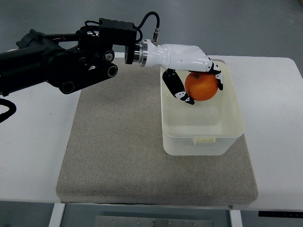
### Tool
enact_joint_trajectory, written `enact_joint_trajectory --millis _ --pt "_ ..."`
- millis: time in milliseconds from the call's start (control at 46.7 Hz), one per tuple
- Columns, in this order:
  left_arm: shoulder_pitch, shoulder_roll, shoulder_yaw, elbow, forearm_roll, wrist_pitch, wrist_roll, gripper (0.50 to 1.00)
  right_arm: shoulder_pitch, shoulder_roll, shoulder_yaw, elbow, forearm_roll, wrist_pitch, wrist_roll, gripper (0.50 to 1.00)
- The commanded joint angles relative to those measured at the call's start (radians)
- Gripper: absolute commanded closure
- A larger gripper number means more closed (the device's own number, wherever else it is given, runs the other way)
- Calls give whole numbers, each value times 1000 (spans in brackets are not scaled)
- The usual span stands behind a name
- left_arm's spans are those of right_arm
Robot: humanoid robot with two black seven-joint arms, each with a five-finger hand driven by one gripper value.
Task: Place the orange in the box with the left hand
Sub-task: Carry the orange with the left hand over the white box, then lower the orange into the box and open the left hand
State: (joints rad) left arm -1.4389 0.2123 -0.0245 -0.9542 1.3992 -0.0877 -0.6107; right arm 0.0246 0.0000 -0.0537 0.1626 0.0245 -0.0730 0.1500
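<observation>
- Round, dimpled orange (201, 86) sits in the left hand (191, 71), over the far end of the box (201, 142).
- Glossy white-and-black fingers (180, 92) curl around it.
- Box: pale, translucent plastic, rectangular, on a coarse grey mat (118, 142) on the white table (279, 118).

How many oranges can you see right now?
1. The orange is gripped in the left hand, held over the far end of the box on the mat. The box looks empty otherwise.
</observation>
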Motion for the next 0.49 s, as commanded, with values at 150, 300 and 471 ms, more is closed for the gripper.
enact_joint_trajectory --millis 150,300,471 --pt "26 -34 18 34 0 0 0 1000 0 0 0 0 0 1 -1 574" --pt "41 -47 32 64 0 2 0 1000 0 0 0 0 0 -1 -1 574" --pt "46 -47 32 65 -2 5 0 1000 0 0 0 0 0 -1 0 574"
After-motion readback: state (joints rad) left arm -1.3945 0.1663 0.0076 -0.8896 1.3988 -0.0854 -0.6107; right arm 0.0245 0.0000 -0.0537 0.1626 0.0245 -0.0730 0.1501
